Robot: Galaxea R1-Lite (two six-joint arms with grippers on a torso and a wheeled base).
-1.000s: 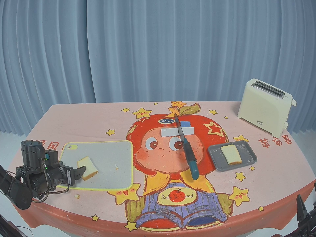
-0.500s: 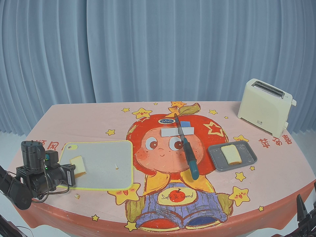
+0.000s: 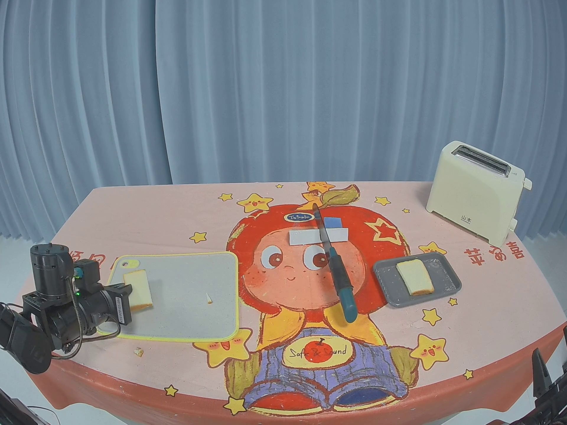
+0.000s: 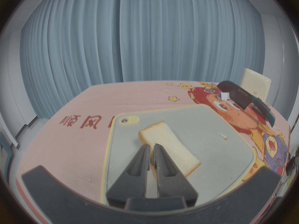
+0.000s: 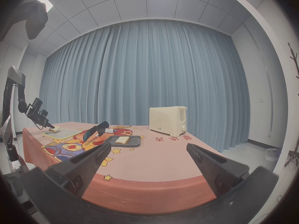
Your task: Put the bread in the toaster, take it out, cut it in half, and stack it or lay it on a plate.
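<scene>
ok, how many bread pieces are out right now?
2. One piece at the left end of the cutting board, gripped by the left gripper; the other piece on the gray tray. Crumbs not counted; the toaster could hide more.

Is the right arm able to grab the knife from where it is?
Probably yes. The right gripper is open off the near right edge of the table, and the knife lies mid-table, handle toward the robot. Nothing stands between them; the tray lies off that line.
</scene>
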